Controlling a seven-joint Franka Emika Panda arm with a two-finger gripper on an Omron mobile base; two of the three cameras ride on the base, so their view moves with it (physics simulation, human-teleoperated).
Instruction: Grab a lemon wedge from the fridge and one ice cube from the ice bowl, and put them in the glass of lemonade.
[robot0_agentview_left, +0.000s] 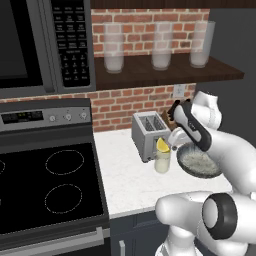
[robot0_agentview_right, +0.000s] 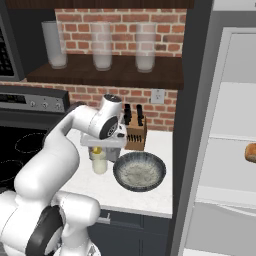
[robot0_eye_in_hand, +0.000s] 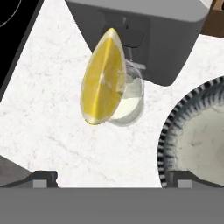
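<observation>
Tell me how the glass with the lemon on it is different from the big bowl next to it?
The glass of lemonade is small, tall and see-through; the ice bowl is wide, shallow and dark grey with speckles. The glass holds pale yellowish liquid with a lemon wedge perched on its rim; the bowl has a pale whitish inside. Both stand upright on the white counter in front of the toaster.

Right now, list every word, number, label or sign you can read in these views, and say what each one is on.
Nothing here can be read.
Microwave keypad: rows of white marks, too small and blurred.
Stove control panel: faint display, unreadable.
Toaster, knife block, ice bowl, glass of lemonade and lemon wedge: no text.
</observation>
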